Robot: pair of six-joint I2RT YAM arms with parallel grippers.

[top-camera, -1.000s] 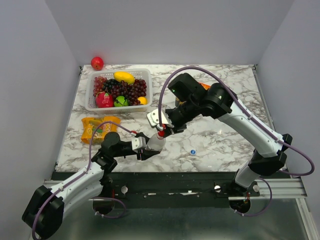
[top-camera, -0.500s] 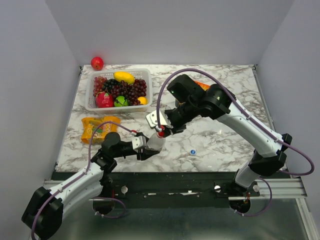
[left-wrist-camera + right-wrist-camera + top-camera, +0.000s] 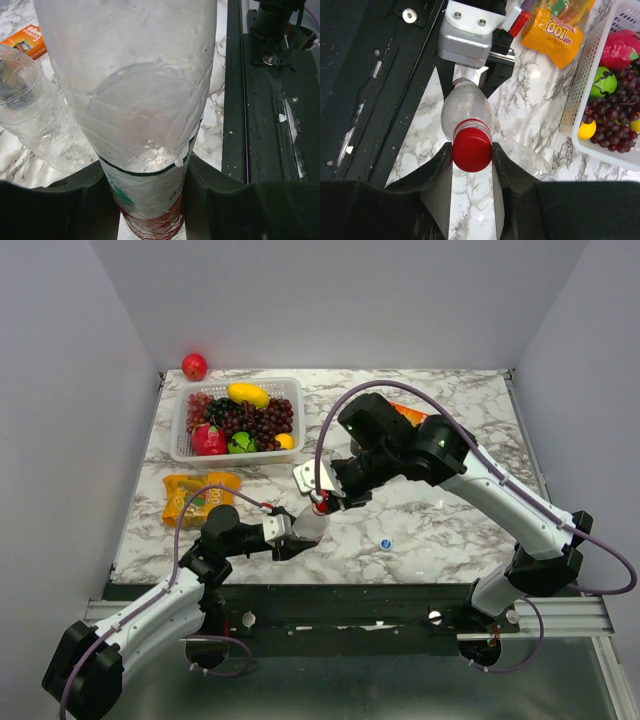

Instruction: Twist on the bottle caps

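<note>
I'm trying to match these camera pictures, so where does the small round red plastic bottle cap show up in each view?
Top external: the small round red plastic cap is near centre, held in the right gripper.
Left wrist: cannot be made out; the clear plastic bottle fills the picture.
Right wrist: lower centre, between the jaws.
Shared landmark: that bottle, under the cap.

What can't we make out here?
- Right wrist: red cap hides the neck of the held bottle; thread engagement unknown.
- Left wrist: second bottle cut by left edge; mouth not seen there.
- Top: blue cap too small to tell which side is up.
</note>
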